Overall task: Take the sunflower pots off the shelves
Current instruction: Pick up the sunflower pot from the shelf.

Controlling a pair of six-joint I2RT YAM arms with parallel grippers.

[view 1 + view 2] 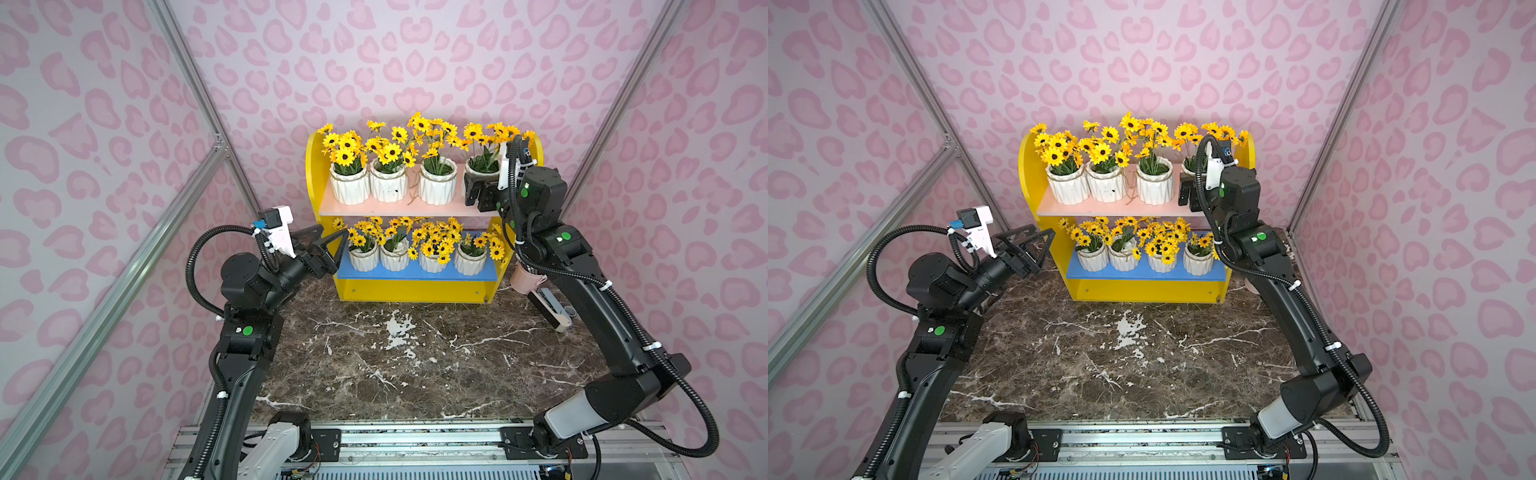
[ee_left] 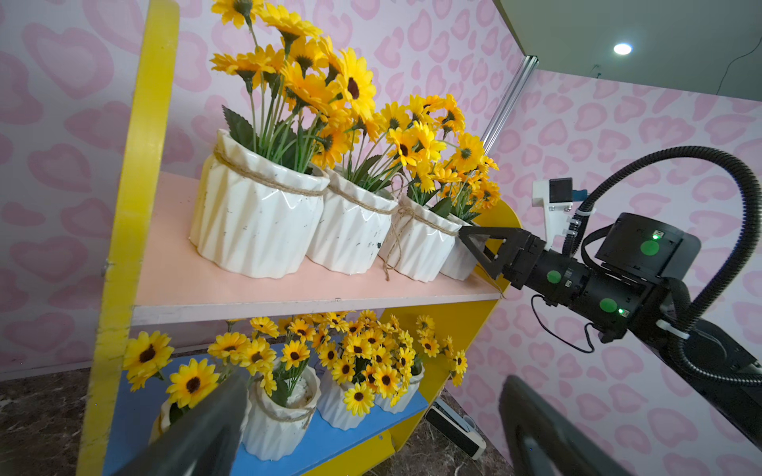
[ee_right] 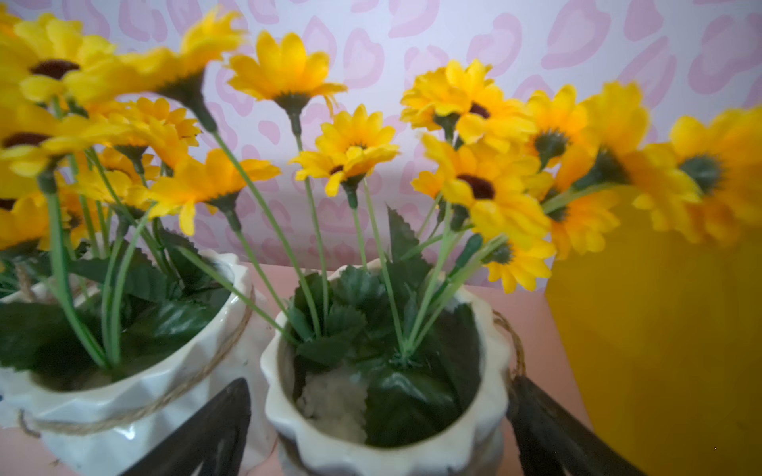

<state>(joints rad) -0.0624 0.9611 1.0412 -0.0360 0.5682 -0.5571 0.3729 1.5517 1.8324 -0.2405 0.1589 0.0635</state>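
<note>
High frontal stereo pair, close wrist views, all facing the shelves (image 1: 415, 291)

No legible text, brand, number or sign in any view. Only markings are blank green dots (image 1: 247, 330) on the joints of the left arm (image 1: 239, 386) and right arm (image 1: 598, 307), with no lettering on them. Small white tag (image 1: 238, 330) beside the left arm's dot is too small to read.
</note>
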